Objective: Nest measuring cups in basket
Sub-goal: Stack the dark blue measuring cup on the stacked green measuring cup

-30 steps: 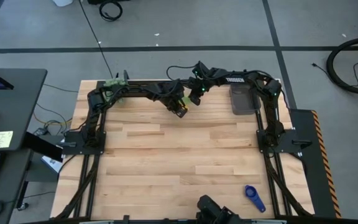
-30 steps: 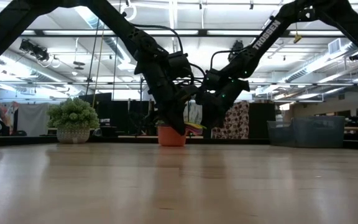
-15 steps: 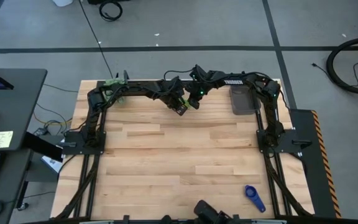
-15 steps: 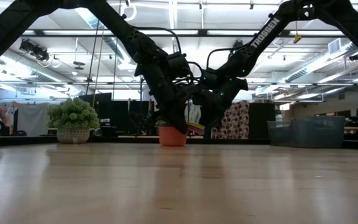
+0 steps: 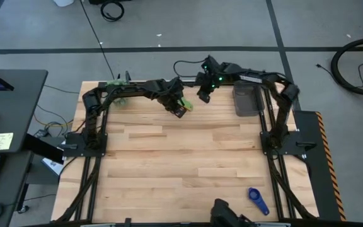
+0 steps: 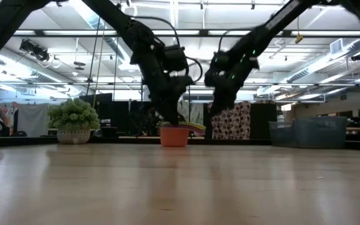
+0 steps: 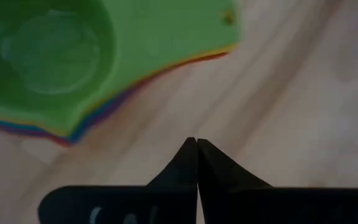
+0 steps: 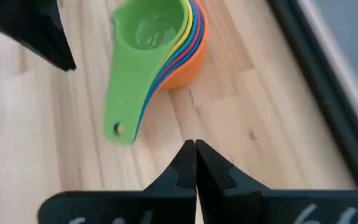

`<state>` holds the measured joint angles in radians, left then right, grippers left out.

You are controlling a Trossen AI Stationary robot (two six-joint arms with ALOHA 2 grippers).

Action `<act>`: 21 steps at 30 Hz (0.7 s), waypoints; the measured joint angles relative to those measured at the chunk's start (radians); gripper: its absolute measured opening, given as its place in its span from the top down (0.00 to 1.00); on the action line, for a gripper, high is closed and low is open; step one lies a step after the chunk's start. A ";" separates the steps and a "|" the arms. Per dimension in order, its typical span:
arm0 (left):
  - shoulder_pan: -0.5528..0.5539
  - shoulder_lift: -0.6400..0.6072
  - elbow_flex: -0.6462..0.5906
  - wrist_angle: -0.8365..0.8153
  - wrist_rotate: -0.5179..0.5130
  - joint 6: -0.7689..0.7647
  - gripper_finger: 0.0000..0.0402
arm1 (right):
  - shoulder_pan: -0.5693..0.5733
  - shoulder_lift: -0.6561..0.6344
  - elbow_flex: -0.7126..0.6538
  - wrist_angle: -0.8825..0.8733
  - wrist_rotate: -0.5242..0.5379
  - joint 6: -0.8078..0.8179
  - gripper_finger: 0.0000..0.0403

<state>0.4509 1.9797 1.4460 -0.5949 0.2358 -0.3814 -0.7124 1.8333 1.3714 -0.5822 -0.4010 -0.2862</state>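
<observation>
Stack of nested measuring cups (image 8: pixel 160 43) sits on the wooden table (image 5: pixel 181 164) near its far edge, about mid-width. Green cup on top; yellow, blue, red rims below it, orange at the bottom, resting on the wood. Handles fan out together to one side, green handle uppermost w/ a small hole at its end. Low view shows the orange base (image 6: pixel 174 136) flat on the table.

Left gripper (image 5: pixel 180 110) hangs just beside the stack, fingers (image 7: pixel 191 158) pressed together tip to tip, nothing between them. Left wrist view: green cup (image 7: pixel 73 56) close ahead of the fingertips, not touching.

Right gripper (image 5: pixel 204 96) is raised, near the stack on the side toward the basket, also closed & empty; right wrist view looks down on the whole stack past its fingers (image 8: pixel 191 165).

Basket (image 5: pixel 248 99): dark grey, at far right of the table next to the right arm's frame, apart from the stack. Can't tell whether anything is inside.

One dark blue cup (image 5: pixel 257 200) lies alone near the front right corner, well apart from the rest.

Small green plant ball in a pot (image 6: pixel 74 122) at far left edge.
</observation>
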 joint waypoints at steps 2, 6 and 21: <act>-0.004 -0.033 0.000 -0.031 0.014 -0.006 1.00 | 0.000 -0.065 0.000 -0.074 0.036 -0.029 1.00; -0.022 -0.097 0.000 -0.058 0.008 0.000 1.00 | 0.013 -0.209 0.000 -0.239 0.071 -0.078 1.00; -0.112 -0.222 0.000 -0.106 0.027 0.106 0.99 | 0.266 -0.643 0.000 -0.933 0.110 0.158 1.00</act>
<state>0.3390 1.7573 1.4464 -0.7007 0.2633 -0.2755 -0.4462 1.1901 1.3716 -1.5152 -0.2908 -0.1279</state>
